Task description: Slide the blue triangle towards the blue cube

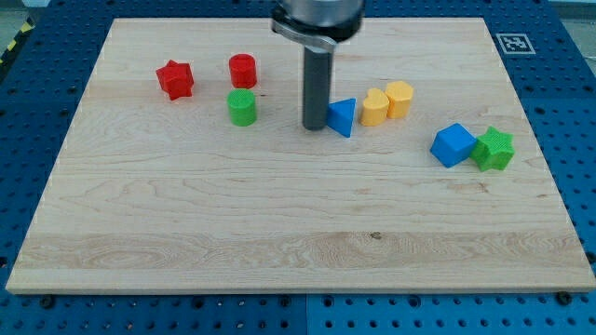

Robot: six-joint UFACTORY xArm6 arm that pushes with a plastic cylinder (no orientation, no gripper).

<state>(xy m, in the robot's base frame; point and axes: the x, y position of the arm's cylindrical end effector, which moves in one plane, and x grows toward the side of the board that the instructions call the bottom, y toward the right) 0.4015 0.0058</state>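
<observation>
The blue triangle [342,116] lies near the middle of the wooden board [279,223], slightly toward the view's top. My tip [315,127] stands right against the triangle's left side. The blue cube [453,144] sits toward the view's right, some way right of and slightly below the triangle, touching a green star-shaped block [494,148] on its right.
A yellow heart-shaped block [374,107] and a yellow hexagonal prism [399,99] sit just right of the triangle, above the line to the cube. A green cylinder [242,107], a red cylinder [242,70] and a red star [175,79] lie to the view's left.
</observation>
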